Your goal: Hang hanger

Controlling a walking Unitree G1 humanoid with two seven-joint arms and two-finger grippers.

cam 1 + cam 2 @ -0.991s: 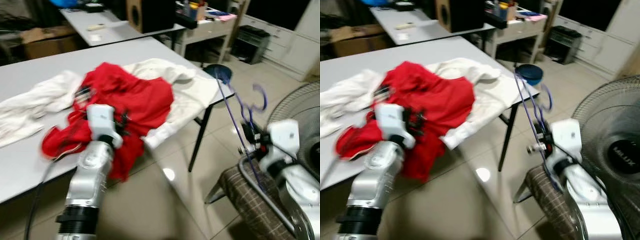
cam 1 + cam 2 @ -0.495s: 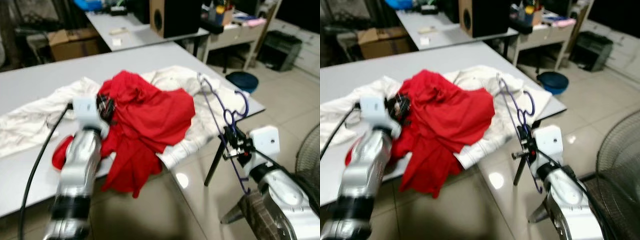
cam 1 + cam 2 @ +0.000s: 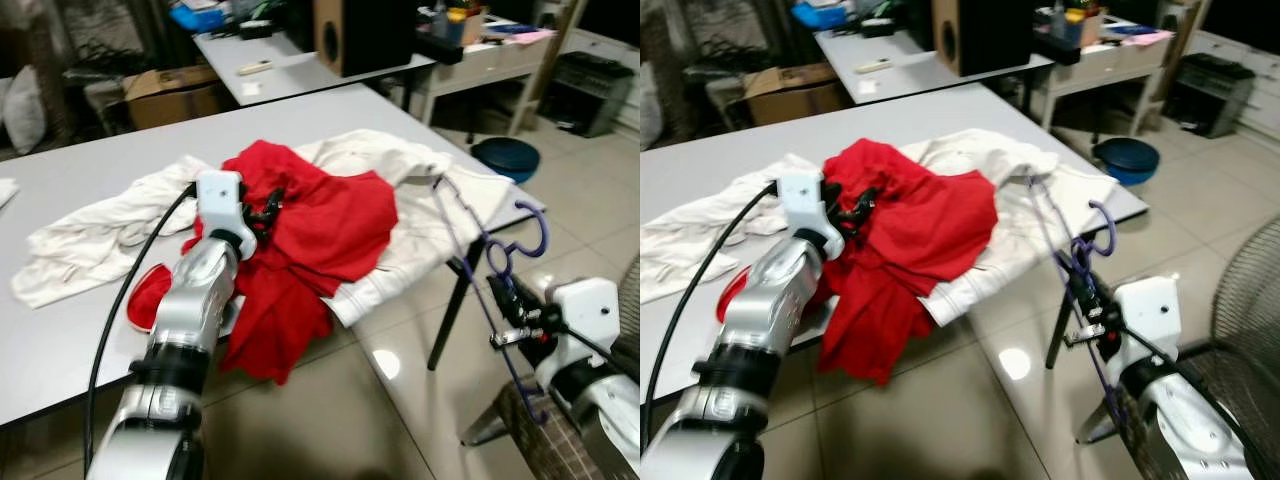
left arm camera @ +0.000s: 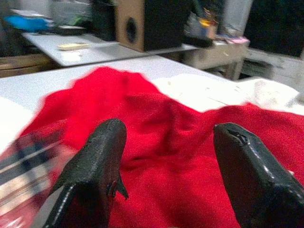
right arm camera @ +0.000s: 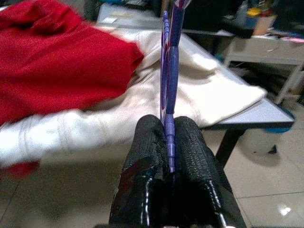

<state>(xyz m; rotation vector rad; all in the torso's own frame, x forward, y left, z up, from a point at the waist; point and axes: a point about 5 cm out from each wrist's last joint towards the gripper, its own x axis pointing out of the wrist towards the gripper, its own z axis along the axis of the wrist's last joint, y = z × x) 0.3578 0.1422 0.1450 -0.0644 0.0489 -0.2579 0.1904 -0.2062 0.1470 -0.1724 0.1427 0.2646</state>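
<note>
A purple wire hanger stands nearly upright off the table's right corner, hook turned away from the table. My right gripper is shut on its shoulder, which shows pinched between the black fingers in the right wrist view. A red garment lies crumpled on a white garment on the grey table. My left gripper is open just above the red cloth's left side, nothing between its fingers.
A second table with a black speaker stands behind, with a cardboard box to its left. A blue basin sits on the tiled floor. A plaid-cushioned chair and a fan are close on my right.
The whole view has swung left and steadied, so the camera moved. The right gripper still holds the hanger beside the table corner; the left gripper stays at the red garment.
</note>
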